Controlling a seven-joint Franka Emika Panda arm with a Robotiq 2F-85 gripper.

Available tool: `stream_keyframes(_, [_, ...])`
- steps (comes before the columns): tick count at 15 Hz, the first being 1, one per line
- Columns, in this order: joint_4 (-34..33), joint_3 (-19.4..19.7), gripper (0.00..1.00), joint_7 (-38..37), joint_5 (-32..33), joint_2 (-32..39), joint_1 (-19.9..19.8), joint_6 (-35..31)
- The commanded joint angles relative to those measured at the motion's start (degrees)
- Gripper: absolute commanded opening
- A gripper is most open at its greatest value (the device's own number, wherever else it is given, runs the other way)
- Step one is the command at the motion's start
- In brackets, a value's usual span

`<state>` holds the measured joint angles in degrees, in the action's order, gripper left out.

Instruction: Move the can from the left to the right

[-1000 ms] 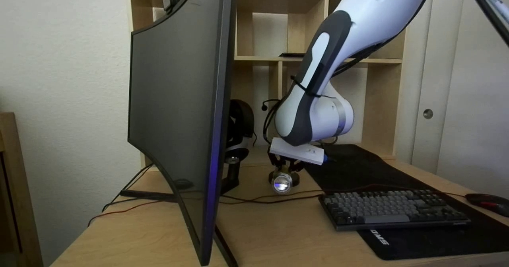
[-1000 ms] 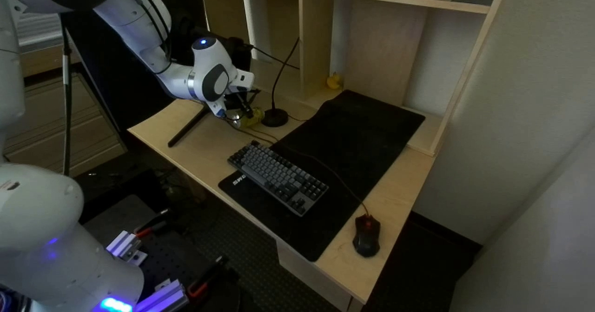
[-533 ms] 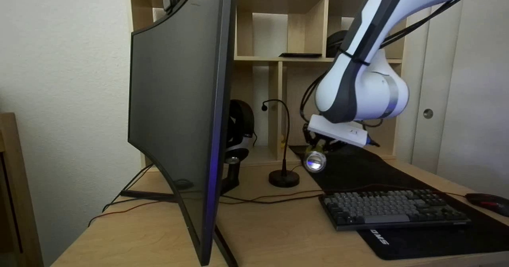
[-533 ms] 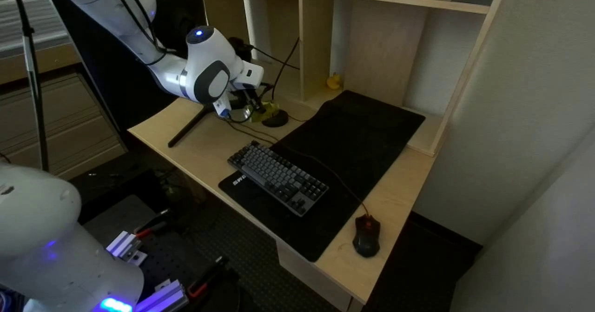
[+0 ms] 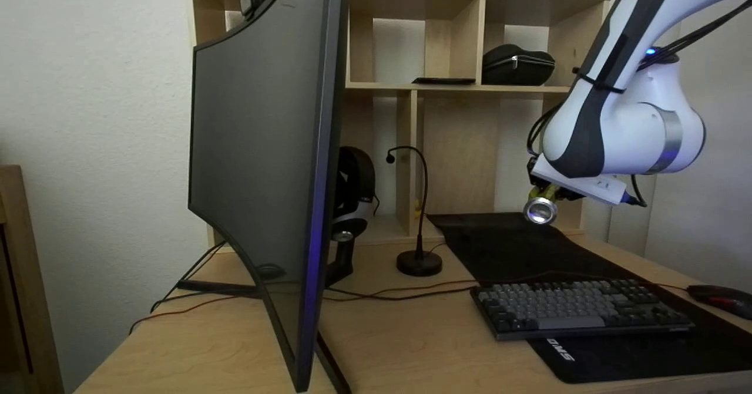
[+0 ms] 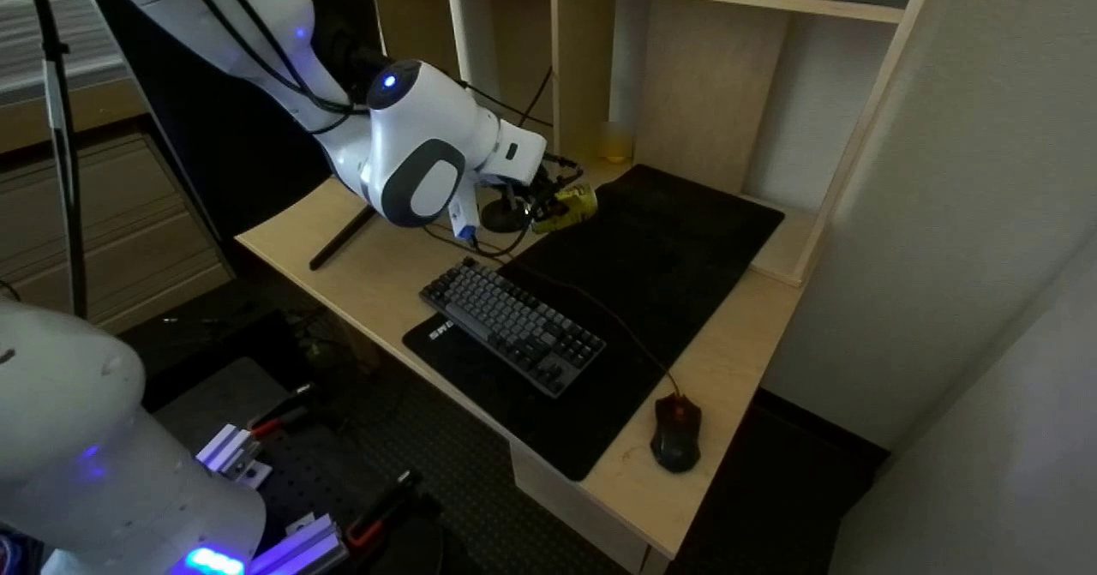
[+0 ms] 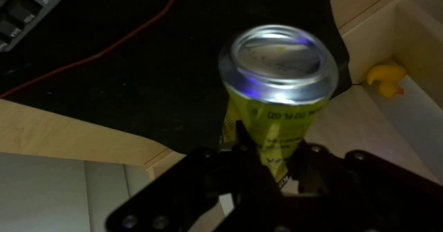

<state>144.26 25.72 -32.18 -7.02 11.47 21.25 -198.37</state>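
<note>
The yellow-green can [image 5: 540, 211] with a silvery end is held in the air in my gripper [image 6: 555, 200]. In an exterior view the can [image 6: 576, 206] lies nearly sideways, slightly tilted, above the far-left part of the black desk mat [image 6: 651, 241]. In the wrist view the can [image 7: 280, 111] shows its silvery end towards the camera, with the dark fingers [image 7: 247, 138] closed on both sides of its body. The gripper is shut on the can. Part of the can's body is hidden by the fingers.
A keyboard [image 5: 581, 309] lies on the mat, with a mouse [image 6: 675, 434] beside the mat. A black microphone stand [image 5: 419, 262] and a large monitor [image 5: 264, 147] stand on the left. Wooden shelves [image 5: 458, 147] rise behind. A yellow duck [image 7: 387, 79] sits at the shelf base.
My arm has carried the can up and to the right, from beside the microphone stand to over the mat. The can has also turned in view. Keyboard and mouse have not moved.
</note>
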Motion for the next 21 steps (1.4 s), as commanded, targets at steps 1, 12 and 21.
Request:
stream_keyframes(1, [-4.1,3.7,0.06,2.2,-4.1,2.4,3.9,0.0])
stream_keyframes(12, [-24.4,13.3,0.26,-0.5,-7.4,15.3,3.6,0.6])
stream_keyframes(21, [-37.0,38.0,0.06,-5.5,-19.9,38.4,18.4,0.1])
